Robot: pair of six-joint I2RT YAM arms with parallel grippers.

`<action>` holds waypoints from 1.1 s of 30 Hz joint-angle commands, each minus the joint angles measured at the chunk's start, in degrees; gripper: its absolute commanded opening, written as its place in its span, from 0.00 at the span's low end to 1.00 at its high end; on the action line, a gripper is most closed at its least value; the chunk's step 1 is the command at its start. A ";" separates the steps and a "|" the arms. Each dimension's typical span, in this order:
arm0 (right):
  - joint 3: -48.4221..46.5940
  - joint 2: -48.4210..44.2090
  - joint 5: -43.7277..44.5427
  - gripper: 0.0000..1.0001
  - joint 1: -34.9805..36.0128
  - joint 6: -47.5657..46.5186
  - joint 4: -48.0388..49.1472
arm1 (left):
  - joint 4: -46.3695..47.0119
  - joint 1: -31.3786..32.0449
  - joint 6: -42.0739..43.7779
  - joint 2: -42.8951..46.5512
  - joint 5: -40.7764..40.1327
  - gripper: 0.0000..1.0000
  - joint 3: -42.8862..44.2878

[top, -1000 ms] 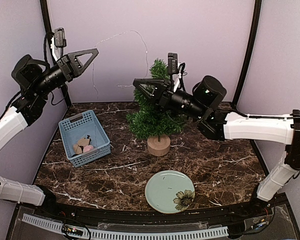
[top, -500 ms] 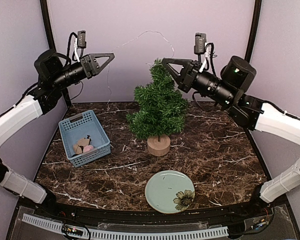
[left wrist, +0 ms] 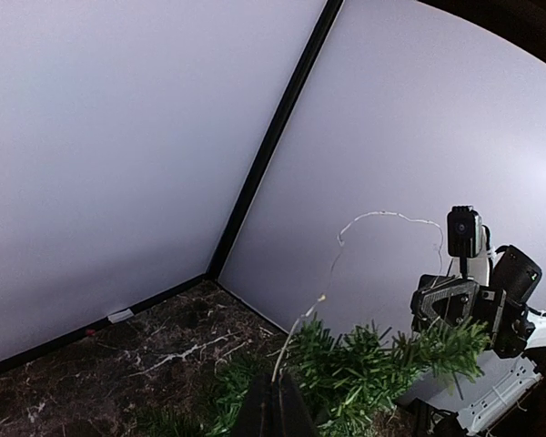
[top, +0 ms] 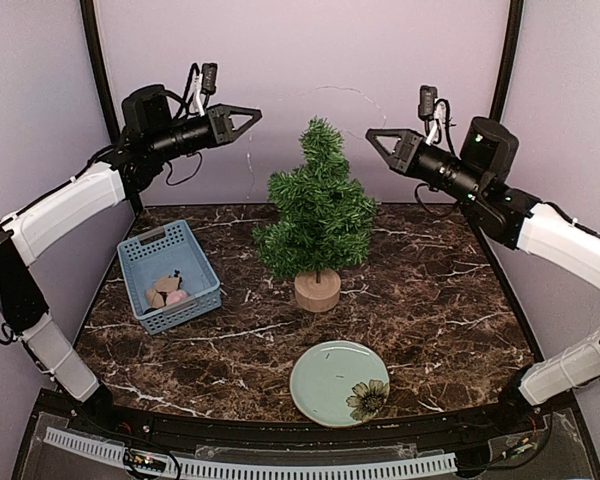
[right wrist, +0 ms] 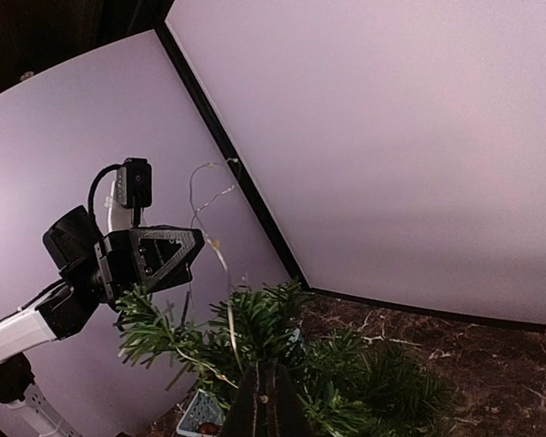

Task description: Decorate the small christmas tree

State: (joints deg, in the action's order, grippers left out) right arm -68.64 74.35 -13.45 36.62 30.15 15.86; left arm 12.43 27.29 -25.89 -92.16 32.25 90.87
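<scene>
The small christmas tree (top: 318, 215) is stood upright on its wood stump at the middle of the marbled worktop (top: 430, 300), with a blue basket (top: 140, 255) at its left. The left pincer (top: 255, 113) and right pincer (top: 371, 134) are held raised either side of its tip, each closed tight on an end of a fairy-light wire (left wrist: 382, 215) arched above the tree

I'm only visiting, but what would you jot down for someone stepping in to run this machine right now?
Left gripper: jaws shut on one end of the thin light wire, raised left of the treetop.
Right gripper: jaws shut on the other end, raised on the right.
Small christmas tree: upright mid-table, bare; the wire arcs above it.
Left to do: drape the wire over the branches; small pieces wait in the blue basket.
</scene>
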 commanded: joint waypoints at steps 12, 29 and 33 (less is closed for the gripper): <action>6.82 0.54 -11.56 0.00 -4.63 13.33 5.50 | -8.60 1.87 4.34 -3.54 -3.31 0.00 2.32; 12.93 4.90 -21.60 0.00 -4.15 37.84 26.56 | -11.33 3.16 6.67 -2.60 -4.72 0.00 0.25; 13.00 5.91 -21.00 0.00 -2.88 41.90 29.52 | -11.57 3.34 6.95 -2.57 -4.99 0.00 0.15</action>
State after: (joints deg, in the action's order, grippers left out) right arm -55.83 79.59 -33.34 32.38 64.75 36.34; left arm 1.48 30.02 -20.10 -96.01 27.75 91.68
